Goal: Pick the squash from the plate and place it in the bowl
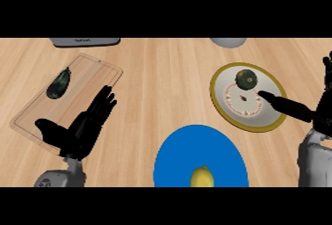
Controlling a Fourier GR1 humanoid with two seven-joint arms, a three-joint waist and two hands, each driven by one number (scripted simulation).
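Hovering at four o'clock of the squash (pixel 246 78), the right hand (pixel 304 110), fingers released, risks nudging it off the plate (pixel 224 107).

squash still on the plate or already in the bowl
On the plate. The dark green squash sits at the far part of the yellow-rimmed plate; the right hand, fingers straight, has not grasped it.

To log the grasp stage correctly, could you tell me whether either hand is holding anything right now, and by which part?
Nothing is held. The right hand reaches over the plate, short of the squash; the left hand rests open by the cutting board.
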